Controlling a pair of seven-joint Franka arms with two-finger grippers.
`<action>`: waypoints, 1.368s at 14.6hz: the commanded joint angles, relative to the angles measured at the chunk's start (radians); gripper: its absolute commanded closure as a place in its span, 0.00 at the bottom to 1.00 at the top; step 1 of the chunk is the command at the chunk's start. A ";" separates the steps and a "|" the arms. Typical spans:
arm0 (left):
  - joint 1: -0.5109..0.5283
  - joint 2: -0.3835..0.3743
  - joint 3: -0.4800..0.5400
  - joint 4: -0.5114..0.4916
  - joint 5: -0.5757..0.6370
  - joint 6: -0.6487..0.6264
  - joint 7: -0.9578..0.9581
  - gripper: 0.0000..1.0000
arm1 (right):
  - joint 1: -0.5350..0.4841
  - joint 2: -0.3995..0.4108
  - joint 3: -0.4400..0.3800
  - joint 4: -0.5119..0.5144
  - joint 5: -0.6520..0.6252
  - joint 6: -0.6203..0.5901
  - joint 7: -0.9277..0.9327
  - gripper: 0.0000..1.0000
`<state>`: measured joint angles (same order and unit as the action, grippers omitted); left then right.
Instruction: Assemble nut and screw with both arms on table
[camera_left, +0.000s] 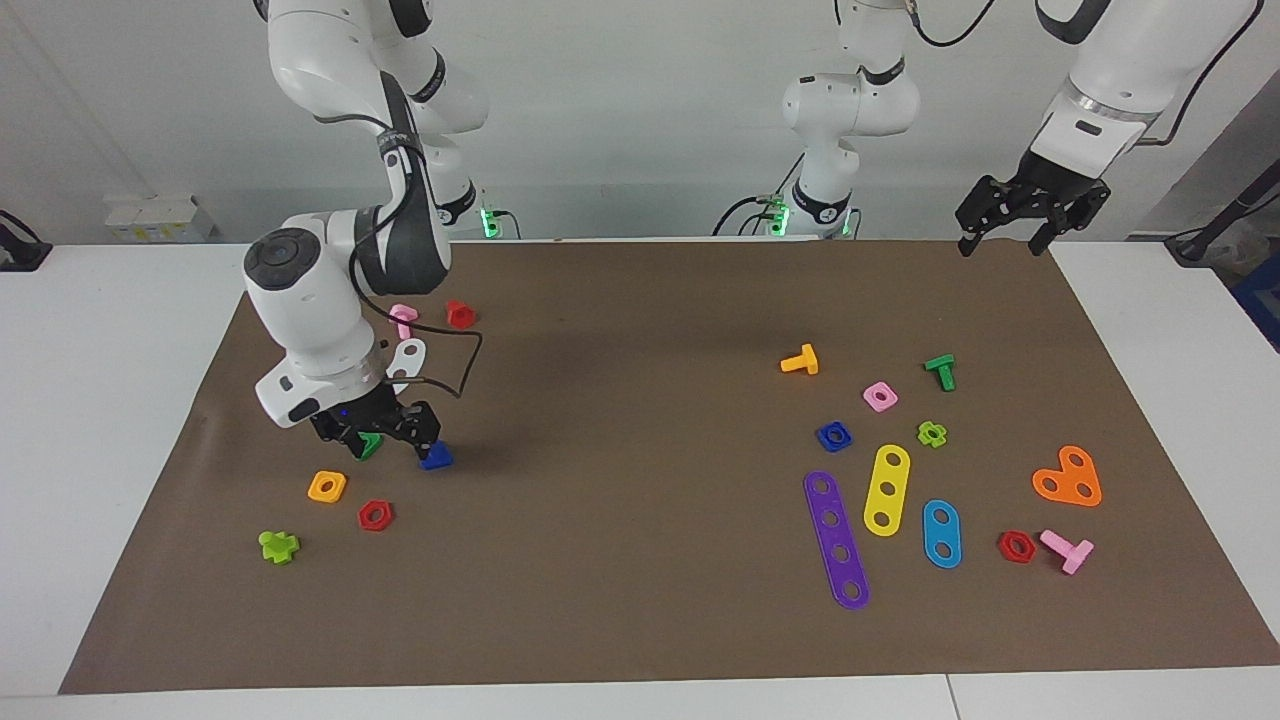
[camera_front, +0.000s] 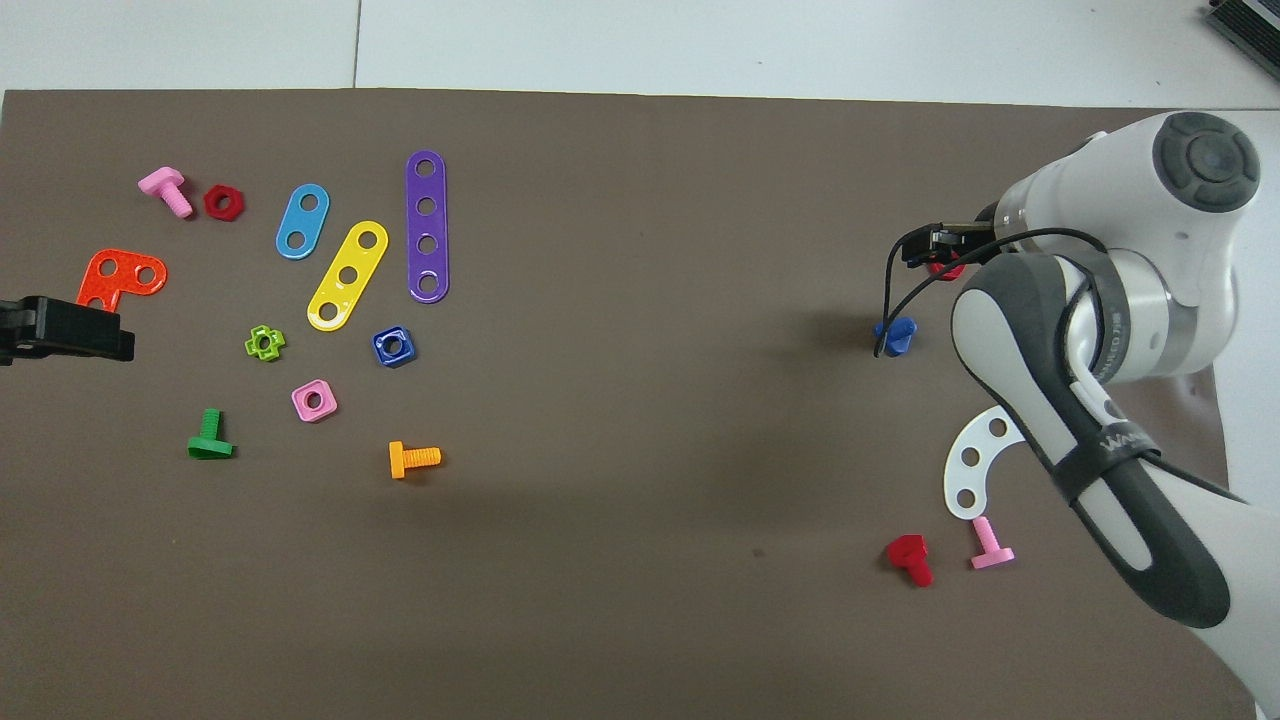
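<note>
Light, stiff, slick plastic screw beside right gripper, jaws' state unclear; best pinched across its flat triangular head.

Setting: robotics lab bench.
My two white arms are mounted at one edge of a white table covered by a brown mat; bare grey wall, cabling, green status lights at my bases, toy parts scattered.
</note>
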<state>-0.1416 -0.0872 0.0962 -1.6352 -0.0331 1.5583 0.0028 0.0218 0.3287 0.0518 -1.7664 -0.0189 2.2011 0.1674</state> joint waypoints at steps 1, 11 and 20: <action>-0.059 -0.036 0.000 -0.046 0.015 -0.007 -0.004 0.00 | -0.005 -0.033 0.003 -0.125 -0.009 0.084 -0.026 0.12; -0.115 0.118 -0.004 -0.092 0.018 0.117 -0.029 0.03 | 0.041 -0.057 0.002 -0.237 -0.009 0.177 -0.023 0.31; -0.159 0.236 -0.007 -0.315 0.027 0.588 -0.150 0.07 | 0.040 -0.069 0.000 -0.263 -0.010 0.175 -0.023 0.64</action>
<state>-0.2601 0.1309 0.0817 -1.9240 -0.0230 2.0815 -0.0714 0.0685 0.2921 0.0515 -1.9894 -0.0195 2.3542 0.1671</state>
